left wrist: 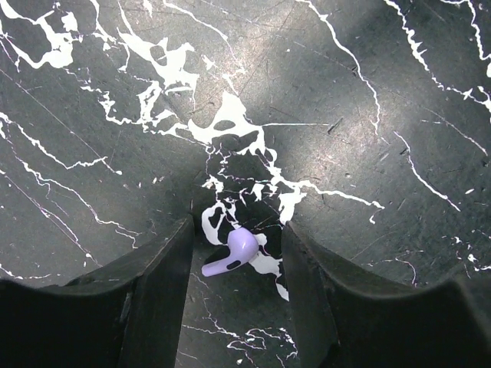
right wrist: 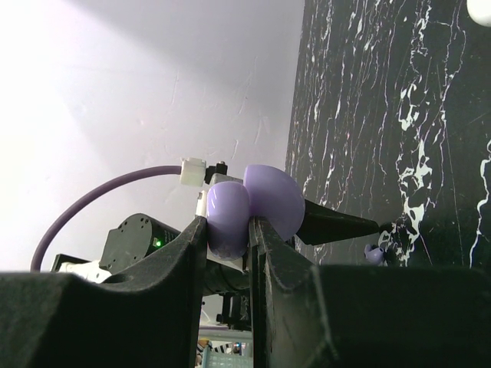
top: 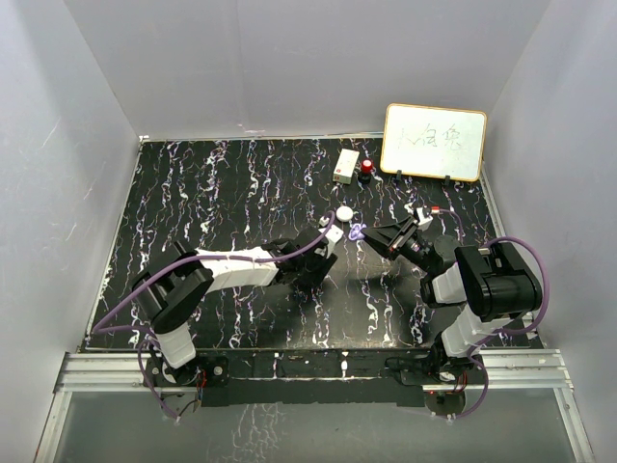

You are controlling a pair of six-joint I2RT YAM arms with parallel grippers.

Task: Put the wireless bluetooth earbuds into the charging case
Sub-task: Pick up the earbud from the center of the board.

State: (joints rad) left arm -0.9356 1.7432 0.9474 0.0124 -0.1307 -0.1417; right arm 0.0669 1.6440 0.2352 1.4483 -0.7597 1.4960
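Table (top: pixel 193 193): black, white-veined. Whiteboard (top: pixel 434 142): upright at the 2 o'clock corner, handwriting illegible. White box (top: pixel 345 166): at 1 o'clock, near the far edge. Red knob (top: pixel 367 169): just beside the box, at its 3 o'clock. White puck (top: pixel 344 214): at the box's 6 o'clock, near centre.

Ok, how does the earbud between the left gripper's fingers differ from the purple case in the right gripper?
The earbud is a tiny stemmed piece; the charging case is a much bulkier, rounded, two-lobed shell. The earbud lies loose on the table between the open fingers of the left gripper; the charging case is clamped in the shut right gripper. Both are glossy lilac plastic.
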